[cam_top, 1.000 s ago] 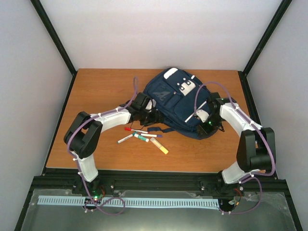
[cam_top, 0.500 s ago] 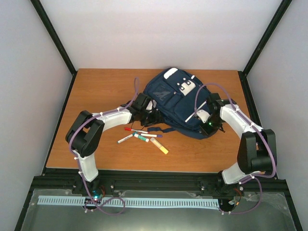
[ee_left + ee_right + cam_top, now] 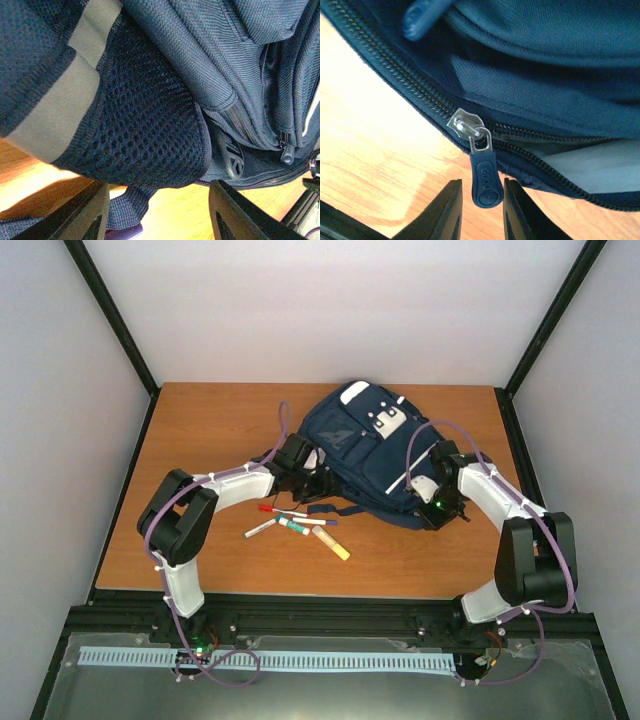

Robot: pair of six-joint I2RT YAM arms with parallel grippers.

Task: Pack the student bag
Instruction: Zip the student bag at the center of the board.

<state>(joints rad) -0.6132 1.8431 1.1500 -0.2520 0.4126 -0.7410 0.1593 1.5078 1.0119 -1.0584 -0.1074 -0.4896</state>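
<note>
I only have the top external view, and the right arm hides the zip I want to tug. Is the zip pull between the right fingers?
Observer: Yes. In the right wrist view the zip pull hangs between the right fingers, with a sliver of gap on each side.
Operator: Is the zip open at all?
Observer: Partly. On one side of the slider the teeth are parted and pale lining shows.
Operator: And the other arm?
Observer: The left fingers are spread apart, gripping nothing, just below the mesh side pocket of the bag.
</note>
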